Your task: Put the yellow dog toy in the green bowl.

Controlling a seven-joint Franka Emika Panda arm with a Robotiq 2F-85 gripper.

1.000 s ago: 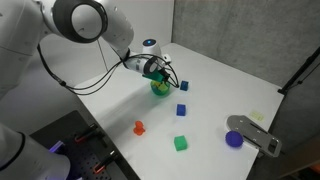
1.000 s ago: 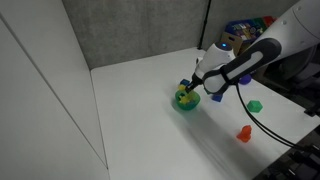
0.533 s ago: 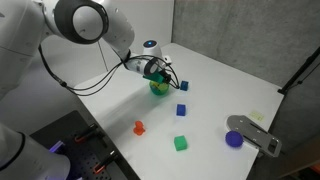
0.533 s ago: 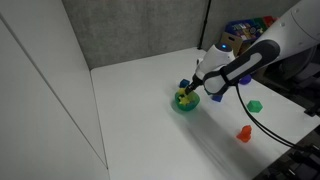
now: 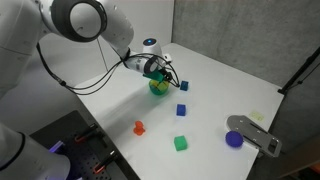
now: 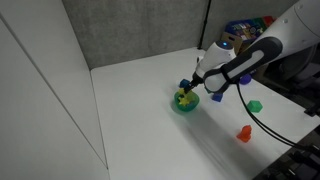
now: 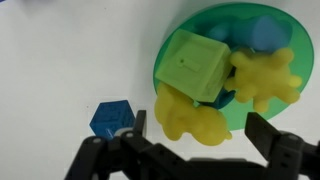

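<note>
In the wrist view the green bowl (image 7: pixel 225 25) holds a light-green cube (image 7: pixel 195 65), a lumpy yellow figure (image 7: pixel 265 78) and something blue. The yellow dog toy (image 7: pixel 190 118) lies at the bowl's near rim, partly over the edge, against the cube. My gripper (image 7: pixel 200 132) is open. Its fingers (image 7: pixel 262 135) stand on either side of the toy, clear of it. In both exterior views the gripper (image 5: pixel 158 72) (image 6: pixel 195 85) hovers just above the bowl (image 5: pixel 160 88) (image 6: pixel 186 102).
A blue cube (image 7: pixel 110 118) lies on the white table beside the bowl. Another blue cube (image 5: pixel 181 109), a green cube (image 5: pixel 180 143), a red figure (image 5: pixel 139 128) and a purple ball (image 5: pixel 234 139) with a grey object (image 5: pixel 255 135) stand further out.
The jaws have opened, letting go of the yellow dog toy. The arm has stayed in place over the bowl.
</note>
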